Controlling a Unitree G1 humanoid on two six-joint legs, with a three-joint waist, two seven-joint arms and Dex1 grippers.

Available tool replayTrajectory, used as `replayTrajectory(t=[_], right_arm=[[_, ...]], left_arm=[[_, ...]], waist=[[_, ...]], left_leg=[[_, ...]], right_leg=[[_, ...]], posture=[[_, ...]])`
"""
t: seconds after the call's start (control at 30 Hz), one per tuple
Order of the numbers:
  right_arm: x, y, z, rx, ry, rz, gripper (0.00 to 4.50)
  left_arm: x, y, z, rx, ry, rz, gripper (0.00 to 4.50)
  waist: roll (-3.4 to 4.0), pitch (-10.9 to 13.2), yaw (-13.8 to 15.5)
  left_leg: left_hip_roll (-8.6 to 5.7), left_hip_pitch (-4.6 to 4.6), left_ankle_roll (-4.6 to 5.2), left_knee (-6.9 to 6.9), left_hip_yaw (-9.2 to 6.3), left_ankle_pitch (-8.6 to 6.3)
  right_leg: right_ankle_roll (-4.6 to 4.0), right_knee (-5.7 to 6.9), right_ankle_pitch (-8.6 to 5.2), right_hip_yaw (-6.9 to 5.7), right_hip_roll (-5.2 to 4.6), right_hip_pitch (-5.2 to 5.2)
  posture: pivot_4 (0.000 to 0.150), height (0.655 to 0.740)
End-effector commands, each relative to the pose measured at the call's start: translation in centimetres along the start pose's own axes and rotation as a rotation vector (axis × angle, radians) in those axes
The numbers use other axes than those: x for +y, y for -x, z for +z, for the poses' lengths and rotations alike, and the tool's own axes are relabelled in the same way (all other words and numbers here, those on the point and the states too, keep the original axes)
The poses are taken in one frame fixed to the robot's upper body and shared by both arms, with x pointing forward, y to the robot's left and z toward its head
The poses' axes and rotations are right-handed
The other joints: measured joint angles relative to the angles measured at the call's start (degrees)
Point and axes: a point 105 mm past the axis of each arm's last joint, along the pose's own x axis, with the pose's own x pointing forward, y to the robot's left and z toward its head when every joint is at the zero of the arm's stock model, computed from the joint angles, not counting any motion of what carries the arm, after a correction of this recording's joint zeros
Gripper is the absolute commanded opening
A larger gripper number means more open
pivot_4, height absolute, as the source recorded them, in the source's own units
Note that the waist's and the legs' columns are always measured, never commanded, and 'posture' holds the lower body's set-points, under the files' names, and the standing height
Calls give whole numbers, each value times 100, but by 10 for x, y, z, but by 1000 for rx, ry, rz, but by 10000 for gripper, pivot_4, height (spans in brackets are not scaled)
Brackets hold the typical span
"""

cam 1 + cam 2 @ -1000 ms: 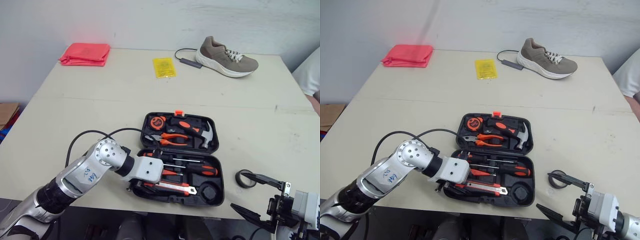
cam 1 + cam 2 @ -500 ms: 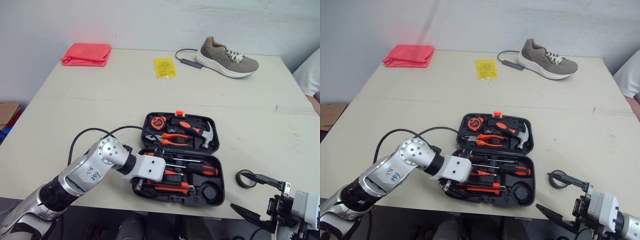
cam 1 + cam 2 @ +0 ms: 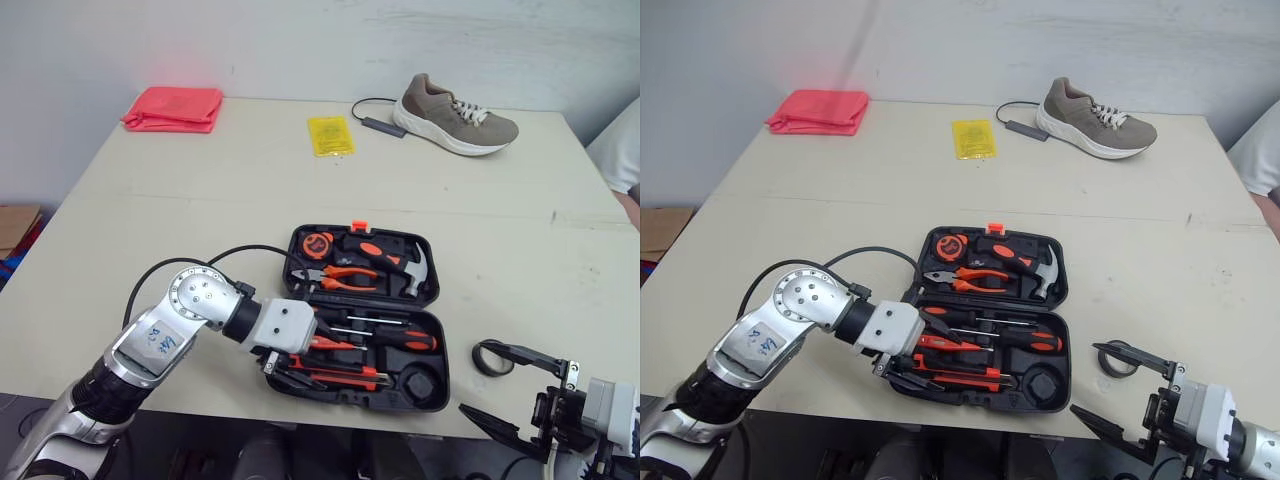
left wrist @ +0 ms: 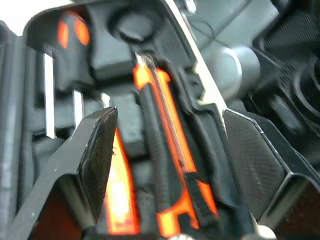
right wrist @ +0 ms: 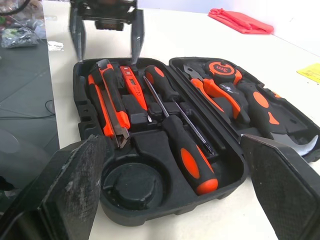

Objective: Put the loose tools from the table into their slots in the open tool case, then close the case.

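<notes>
The left gripper [image 4: 169, 117] sits at the near-left corner of the open tool case [image 3: 441, 345]. Its two fingers are spread wide and straddle the orange-and-black utility knife [image 4: 160, 150] without touching it, so it grips nothing. The knife lies in its slot along the near edge of the case. The right gripper [image 3: 474, 378] hangs past the near right edge of the worktop [image 3: 200, 220], fully open and empty. Its far finger reaches over a black tape roll [image 3: 478, 362], which lies loose on the worktop just right of the case. I cannot tell whether the finger touches the roll. The round slot [image 3: 420, 383] at the near-right corner of the case holds nothing. The long screwdriver [image 3: 400, 340] is seated in the near half of the case. The hammer [image 3: 395, 258], the pliers [image 3: 345, 275] and the tape measure [image 3: 317, 243] are seated in the far half. Compared with one second ago, the left gripper has risen a little and turned. Its wrist now covers less of the near tray, and more of the orange handles show beside the knife. The right gripper, the tape roll and the case stand as they did then.
</notes>
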Motion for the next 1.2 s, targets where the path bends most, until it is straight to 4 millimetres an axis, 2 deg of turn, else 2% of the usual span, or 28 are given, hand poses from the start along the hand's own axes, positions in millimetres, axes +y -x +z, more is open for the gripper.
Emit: replayTrajectory(t=[0.03, 0.07, 0.17, 0.2, 0.63, 0.83, 1.03, 1.2], right_arm=[[0, 1, 1, -3, 6, -3, 45000], [0, 1, 0, -2, 5, -5, 45000], [0, 3, -2, 1, 0, -11, 45000], [0, 3, -3, 3, -1, -13, 45000], [2, 4, -4, 11, -8, -27, 45000], [2, 3, -4, 9, -10, -32, 45000], [3, 3, -5, 15, -16, -45, 45000], [2, 7, -9, 23, -17, -66, 45000]], left_arm=[[0, 4, 8, -131, -15, 20, 20501], [0, 4, 5, -145, -8, 20, 17064], [-7, -2, -6, -151, -16, -3, 2477], [-8, -4, -10, -150, -13, -7, 475], [-7, -21, -43, -6, -6, -35, 475], [2, -25, -52, 40, 31, -2, 475], [-12, -33, -63, 116, 74, -63, 475], [-15, -37, -79, 223, 120, -87, 475]], waist=[[0, 0, -5], [0, 0, -4], [0, 0, -5], [0, 0, -6], [1, -1, -3], [4, -4, 7], [6, -12, 6], [10, -43, 21]], left_leg=[[2, 1, 0, 0, 0, 0], [2, 1, 0, 0, 0, 0], [2, 3, 0, 0, 0, 0], [2, 3, 0, 0, 0, 0], [3, 2, 3, 0, 1, -2], [0, 4, 3, 0, 1, -2], [-3, 6, 7, 0, 0, -4], [-2, 7, 7, 0, -1, -4]], right_leg=[[0, 0, 0, 0, -2, 0], [0, -1, 0, 0, -1, 0], [0, 1, 0, 0, 0, 0], [0, 1, 0, 0, 0, 0], [1, 1, 1, -1, -5, 0], [2, 2, 1, -1, -6, 3], [5, 1, 3, 0, -12, 7], [5, -2, 3, -2, -12, 10]], posture=[[1500, 7400], [1500, 7400], [1500, 7400], [1500, 7400], [1500, 7400], [1500, 7400], [1500, 7400], [1500, 7400]])
